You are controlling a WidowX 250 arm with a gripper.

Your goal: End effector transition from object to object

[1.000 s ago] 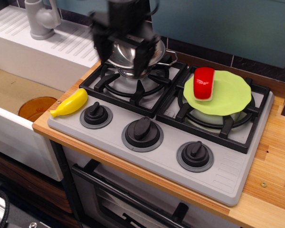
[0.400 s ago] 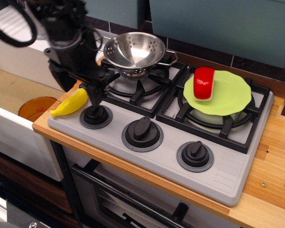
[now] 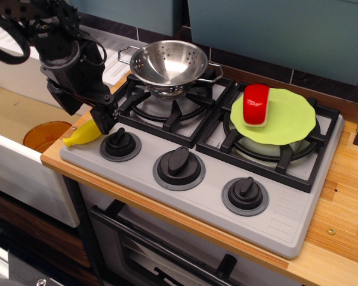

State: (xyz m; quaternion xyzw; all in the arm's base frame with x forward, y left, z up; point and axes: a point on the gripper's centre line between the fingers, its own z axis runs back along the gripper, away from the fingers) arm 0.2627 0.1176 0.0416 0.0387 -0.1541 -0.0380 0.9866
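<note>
My black gripper (image 3: 98, 122) with its cables hangs at the left end of the grey stove (image 3: 185, 190). Its fingers come down on the right end of a yellow banana (image 3: 80, 136) that lies on the stove's left corner. The fingertips hide that end of the banana, but they are open, not closed around it. A steel colander (image 3: 170, 62) sits on the back left burner, clear of the gripper. A red block (image 3: 256, 103) rests on a green plate (image 3: 286, 119) on the right burner.
Three black knobs (image 3: 120, 143) (image 3: 179, 166) (image 3: 245, 193) line the stove front; the left one is just right of the gripper. A sink with an orange dish (image 3: 45, 134) lies to the left. A wooden counter (image 3: 340, 226) extends right.
The gripper left the colander, swung left and down past the left knob, and now stands a little further left, over the banana's right end.
</note>
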